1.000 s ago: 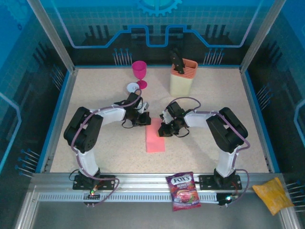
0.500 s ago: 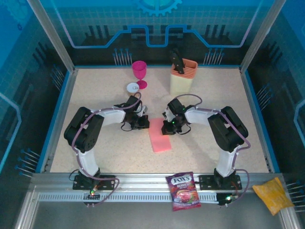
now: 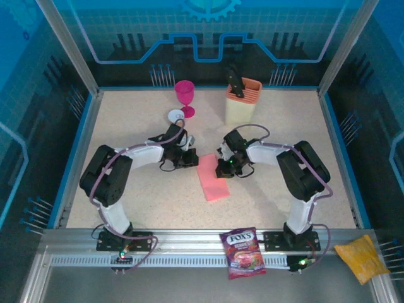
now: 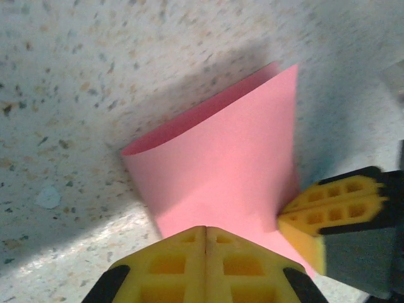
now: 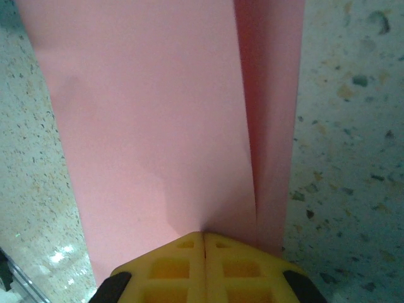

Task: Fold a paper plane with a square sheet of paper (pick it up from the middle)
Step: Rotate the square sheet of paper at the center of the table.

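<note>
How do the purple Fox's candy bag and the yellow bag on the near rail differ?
The Fox's candy bag is purple with printed lettering; the yellow bag looks plain. The Fox's candy bag lies left of the right arm's base; the yellow bag lies right of it, at the corner. Both rest on the metal rail, off the speckled tabletop.

Both jaws closed, arms angled inward.
</note>
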Robot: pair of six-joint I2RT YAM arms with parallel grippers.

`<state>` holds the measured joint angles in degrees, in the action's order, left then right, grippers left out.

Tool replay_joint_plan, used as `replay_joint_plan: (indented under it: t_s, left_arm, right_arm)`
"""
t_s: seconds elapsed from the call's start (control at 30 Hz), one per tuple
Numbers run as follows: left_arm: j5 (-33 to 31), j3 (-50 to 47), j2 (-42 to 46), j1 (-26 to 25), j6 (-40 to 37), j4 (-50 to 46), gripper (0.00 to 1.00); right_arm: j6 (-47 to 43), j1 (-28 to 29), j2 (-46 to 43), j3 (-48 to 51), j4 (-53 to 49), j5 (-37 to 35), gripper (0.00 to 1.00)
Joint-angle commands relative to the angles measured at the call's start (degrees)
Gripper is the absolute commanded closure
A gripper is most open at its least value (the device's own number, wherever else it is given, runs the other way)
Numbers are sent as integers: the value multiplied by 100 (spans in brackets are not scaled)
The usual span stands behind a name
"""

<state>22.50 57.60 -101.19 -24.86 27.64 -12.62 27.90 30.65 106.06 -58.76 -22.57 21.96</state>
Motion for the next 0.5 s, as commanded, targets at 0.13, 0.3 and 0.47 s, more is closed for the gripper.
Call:
replay_joint_plan:
  t_s: [0.13, 0.3, 0.47]
  left_arm:
    - [211, 107, 60, -10, 407, 269, 100]
    - [177, 156, -95, -19, 405, 311, 100]
    - [121, 313, -332, -23, 344, 287, 100]
  right_arm:
    - [399, 79, 53, 589, -55, -376, 100]
    - [567, 212, -11, 684, 40, -414, 100]
    - [619, 248, -39, 735, 69, -436, 100]
